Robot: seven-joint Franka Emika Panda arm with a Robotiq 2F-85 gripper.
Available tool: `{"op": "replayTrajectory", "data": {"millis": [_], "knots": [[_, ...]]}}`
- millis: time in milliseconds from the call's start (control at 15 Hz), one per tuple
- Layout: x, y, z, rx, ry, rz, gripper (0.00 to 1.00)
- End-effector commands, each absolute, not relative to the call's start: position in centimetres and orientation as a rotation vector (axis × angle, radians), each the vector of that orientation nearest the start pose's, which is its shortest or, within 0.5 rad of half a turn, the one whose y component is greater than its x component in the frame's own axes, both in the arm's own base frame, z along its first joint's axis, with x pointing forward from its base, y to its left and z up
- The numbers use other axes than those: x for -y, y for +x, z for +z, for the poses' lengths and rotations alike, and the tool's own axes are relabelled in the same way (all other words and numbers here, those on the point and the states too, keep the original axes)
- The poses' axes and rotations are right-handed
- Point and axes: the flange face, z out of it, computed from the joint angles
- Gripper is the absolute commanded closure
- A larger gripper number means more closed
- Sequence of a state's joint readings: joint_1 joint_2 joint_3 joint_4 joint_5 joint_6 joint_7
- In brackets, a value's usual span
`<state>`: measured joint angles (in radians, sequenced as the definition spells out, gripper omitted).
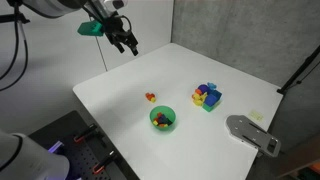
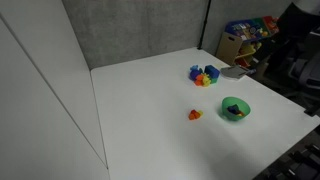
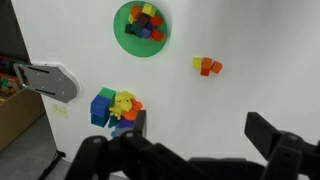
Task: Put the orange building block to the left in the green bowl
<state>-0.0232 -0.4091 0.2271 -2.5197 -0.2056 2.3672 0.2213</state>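
Observation:
The orange building block (image 3: 209, 68) is tiny and orange-red, and it lies on the white table with a small yellow block touching it. It also shows in both exterior views (image 1: 150, 96) (image 2: 195, 114). The green bowl (image 3: 124, 38) stands close by and holds several coloured blocks; it shows in both exterior views (image 1: 155, 113) (image 2: 235, 108). My gripper (image 3: 199, 122) is open and empty. It hangs high above the table's far side in an exterior view (image 1: 126, 40), well away from the block and the bowl.
A blue-yellow-purple cluster of blocks (image 3: 117, 106) (image 1: 207, 96) (image 2: 204, 75) sits beyond the bowl. A grey flat object (image 3: 48, 82) (image 1: 250, 132) lies at the table's edge. A shelf of toys (image 2: 248, 38) stands behind the table.

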Motion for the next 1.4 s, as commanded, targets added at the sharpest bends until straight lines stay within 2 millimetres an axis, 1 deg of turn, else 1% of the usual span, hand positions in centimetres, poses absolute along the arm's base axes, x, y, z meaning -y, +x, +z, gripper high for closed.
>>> {"op": "replayTrajectory", "data": {"millis": [0,67,200,467,733,867,1133,1333], "knots": [[-8.8,42.6,44.4,0.175,-3.298,-0.476,0.0],[-8.8,42.6,44.4,0.175,-3.298,-0.476,0.0],[-8.7,43.3,43.7,0.175,-3.287,-0.442,0.0],[-9.1,44.9,40.2,0.158,-3.26,-0.36,0.0],[-9.6,47.2,35.7,0.131,-3.213,-0.291,0.0],[-9.9,48.3,33.1,0.105,-3.184,-0.253,0.0],[-10.3,50.3,27.8,0.028,-3.136,-0.17,0.0],[-10.6,51.9,24.5,-0.04,-3.104,-0.144,0.0]]}}
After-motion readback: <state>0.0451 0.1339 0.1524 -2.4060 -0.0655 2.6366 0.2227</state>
